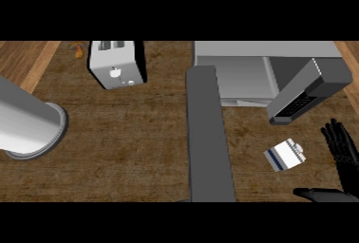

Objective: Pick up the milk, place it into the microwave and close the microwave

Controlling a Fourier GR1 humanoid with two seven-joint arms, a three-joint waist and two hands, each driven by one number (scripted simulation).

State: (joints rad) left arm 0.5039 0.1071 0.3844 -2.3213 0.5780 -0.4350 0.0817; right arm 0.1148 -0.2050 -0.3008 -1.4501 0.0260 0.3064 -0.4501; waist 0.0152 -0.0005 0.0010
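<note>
Lying just left of the open right hand point(341, 147): the milk point(285, 154), untouched.

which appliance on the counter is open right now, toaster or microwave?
The microwave: its door is swung out at the left, exposing the cavity. The toaster at upper left has no door, only its top slots.

Right robot hand point(341, 147): all black, matte, with slim fingers point(335, 135) that narrow to rounded tips and faint segment lines across them. A second black piece point(324, 194) at the lower edge has the same finish and a rounded outline; can't tell which part of the hand it is. Microwave door: plain mid-grey, long, straight-sided, squared-off far end, uniform finish along its length.
</note>
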